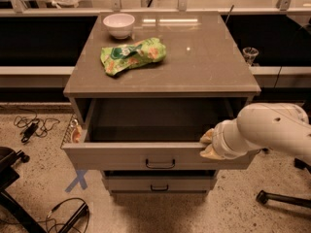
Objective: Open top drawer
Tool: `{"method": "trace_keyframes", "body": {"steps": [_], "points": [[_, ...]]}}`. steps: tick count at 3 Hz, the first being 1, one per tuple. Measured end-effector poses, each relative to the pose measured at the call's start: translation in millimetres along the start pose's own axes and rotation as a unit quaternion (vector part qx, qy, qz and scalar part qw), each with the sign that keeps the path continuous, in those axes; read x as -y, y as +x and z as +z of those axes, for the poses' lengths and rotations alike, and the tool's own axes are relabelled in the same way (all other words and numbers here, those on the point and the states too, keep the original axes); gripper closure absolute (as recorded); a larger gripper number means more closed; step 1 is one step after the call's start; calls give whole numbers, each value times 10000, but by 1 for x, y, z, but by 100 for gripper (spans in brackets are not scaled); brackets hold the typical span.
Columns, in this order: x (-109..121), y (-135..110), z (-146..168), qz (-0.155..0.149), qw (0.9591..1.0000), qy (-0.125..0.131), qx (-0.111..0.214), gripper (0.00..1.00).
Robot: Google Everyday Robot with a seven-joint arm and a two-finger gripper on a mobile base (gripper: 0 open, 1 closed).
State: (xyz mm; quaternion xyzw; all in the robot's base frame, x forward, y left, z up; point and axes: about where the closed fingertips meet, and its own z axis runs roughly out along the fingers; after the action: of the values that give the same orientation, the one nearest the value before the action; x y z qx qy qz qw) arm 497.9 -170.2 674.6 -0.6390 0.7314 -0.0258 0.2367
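The top drawer of the grey-brown cabinet stands pulled out toward me, its plain grey box open and empty inside. Its flat front panel carries a small black centre handle. My gripper sits at the right end of the drawer's front edge, at the end of the white arm that reaches in from the right. The gripper's tips rest at the top rim of the panel. A narrower lower drawer with a like handle shows below, closed.
On the cabinet top lie a white bowl at the back left and a green snack bag. Cables and a blue tape cross are on the floor at left. A chair base stands at right.
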Motion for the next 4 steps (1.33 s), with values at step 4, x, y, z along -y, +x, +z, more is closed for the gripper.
{"method": "trace_keyframes", "body": {"steps": [4], "points": [[-44, 6, -28, -56, 9983, -586, -54, 87]]}}
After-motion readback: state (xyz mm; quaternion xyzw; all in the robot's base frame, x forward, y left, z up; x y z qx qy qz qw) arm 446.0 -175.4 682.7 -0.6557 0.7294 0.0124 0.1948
